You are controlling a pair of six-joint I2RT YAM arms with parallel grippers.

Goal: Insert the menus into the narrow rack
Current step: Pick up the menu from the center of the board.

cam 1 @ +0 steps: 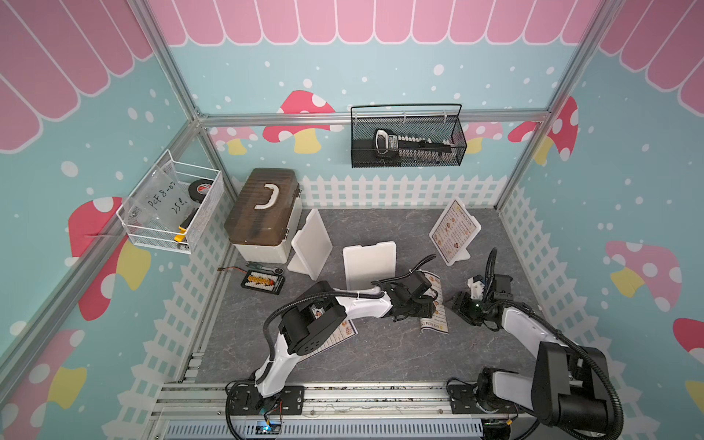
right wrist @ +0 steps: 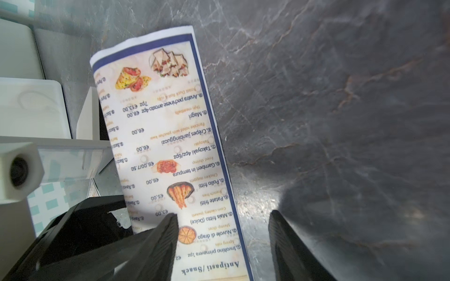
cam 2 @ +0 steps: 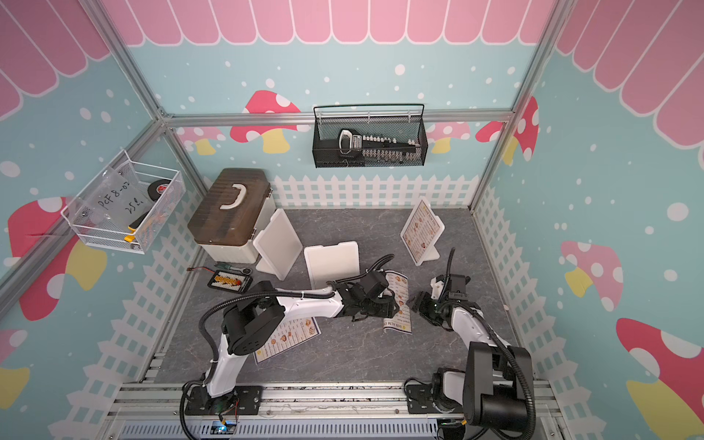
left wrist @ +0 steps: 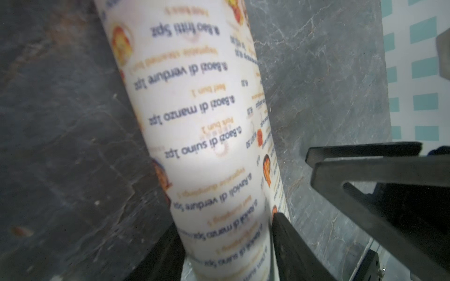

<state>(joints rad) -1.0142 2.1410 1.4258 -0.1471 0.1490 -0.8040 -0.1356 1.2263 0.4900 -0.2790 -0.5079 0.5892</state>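
Menu (cam 1: pixel 438 312) lies bowed upward on the table (right wrist: pixel 341 121), long axis running front to back, heading at the near end. Left claw (cam 1: pixel 415 306) straddles it, though I cannot tell whether it grips. Right claw (right wrist: pixel 224 214) gapes empty at its edge.

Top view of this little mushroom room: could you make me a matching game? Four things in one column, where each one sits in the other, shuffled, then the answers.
Things
1. toolbox
2. black mesh basket
3. curled menu
4. white wire basket

Places
A. hanging on the back wall
B. lying near the middle of the grey table
C. hanging on the left side wall
D. standing in the table's back left corner

Pairs: 1-D, 2-A, 3-B, 4-C
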